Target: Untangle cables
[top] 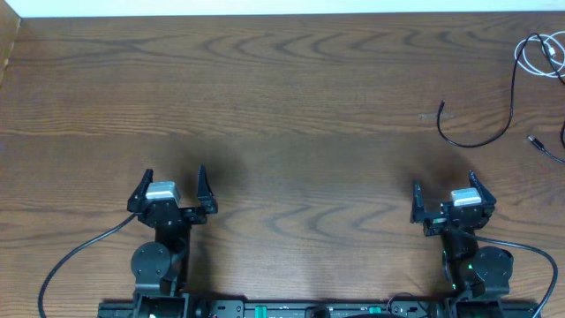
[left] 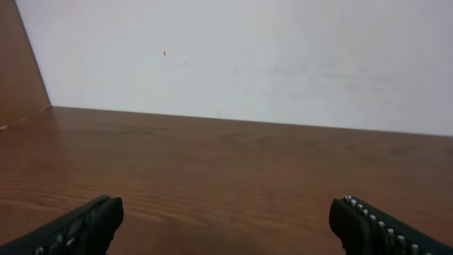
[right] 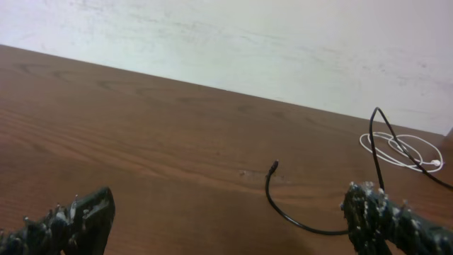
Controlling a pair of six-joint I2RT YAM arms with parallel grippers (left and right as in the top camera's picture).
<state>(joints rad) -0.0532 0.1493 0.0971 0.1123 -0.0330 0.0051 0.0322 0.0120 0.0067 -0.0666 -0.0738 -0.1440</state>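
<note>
Both open wide, empty: left tool point(top: 174, 177), right tool point(top: 444, 187). On bench point(top: 282, 88), black cable point(top: 496, 134) curves just beyond right tool, to its right; white cable point(top: 540, 55) coiled farther beyond, black one crossing it.

**Setting: robotics lab bench**

Left robot arm point(top: 159, 252) and right robot arm point(top: 472, 261) are mounted on a black base rail point(top: 291, 309) at the near edge of a wood-grain table point(top: 282, 106). Plain white wall point(left: 248, 57) behind, brown side panel point(left: 18, 78) at left. Thin loose cables point(top: 478, 146) lie at the far right.
</note>
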